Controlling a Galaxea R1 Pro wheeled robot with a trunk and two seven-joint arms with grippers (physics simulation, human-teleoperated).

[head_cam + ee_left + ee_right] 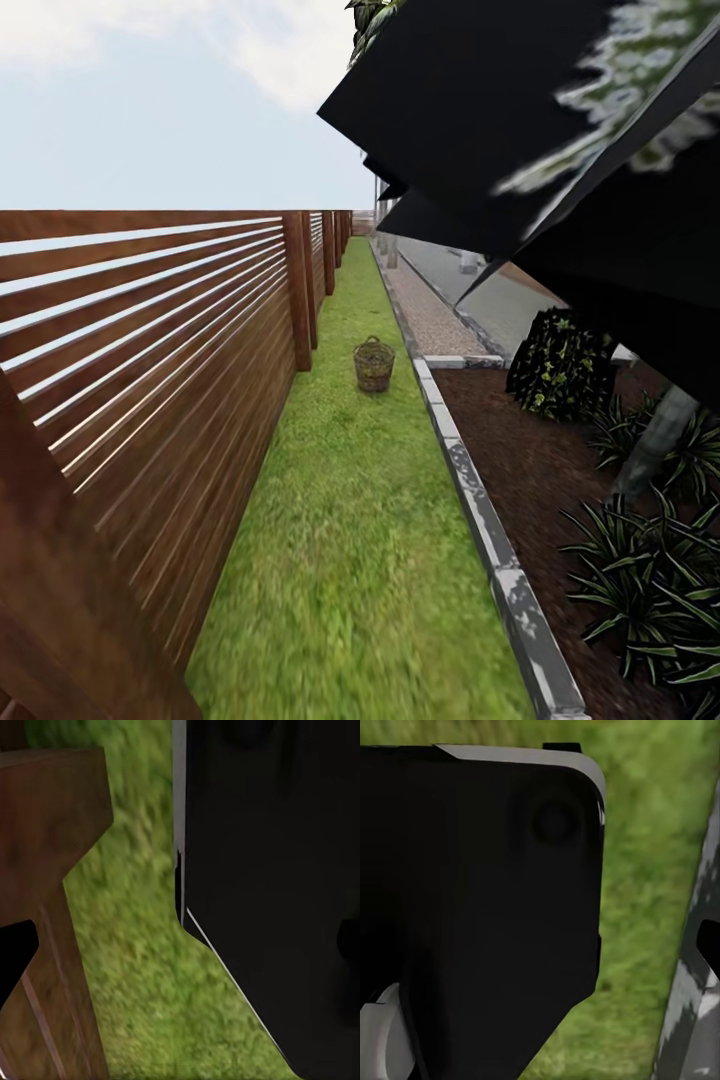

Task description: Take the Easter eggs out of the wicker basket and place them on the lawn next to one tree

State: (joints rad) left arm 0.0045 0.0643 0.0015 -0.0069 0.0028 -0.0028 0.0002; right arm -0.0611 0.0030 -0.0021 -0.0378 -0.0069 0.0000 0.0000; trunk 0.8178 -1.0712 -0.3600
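The wicker basket (373, 365) stands on the lawn (350, 520) some way ahead, on a narrow grass strip between the fence and the kerb. Its handle arches over the rim, and the Easter eggs are hidden from this distance. A mottled-grey tree trunk (650, 445) rises from the mulch bed on the right. In the left wrist view a dark fingertip (15, 960) shows at one edge and another at the opposite edge, so my left gripper (180, 952) is open over grass. In the right wrist view, one fingertip (709, 945) sits far out at the frame edge, so the right gripper is open.
A brown slatted fence (150, 380) runs along the left. A grey stone kerb (480, 520) borders the grass on the right, with mulch, dark shrubs (560, 365) and spiky plants (650, 580) beyond. Black leaf-like planes (520, 130) hang overhead. A gravel strip (430, 320) and paving lie further on.
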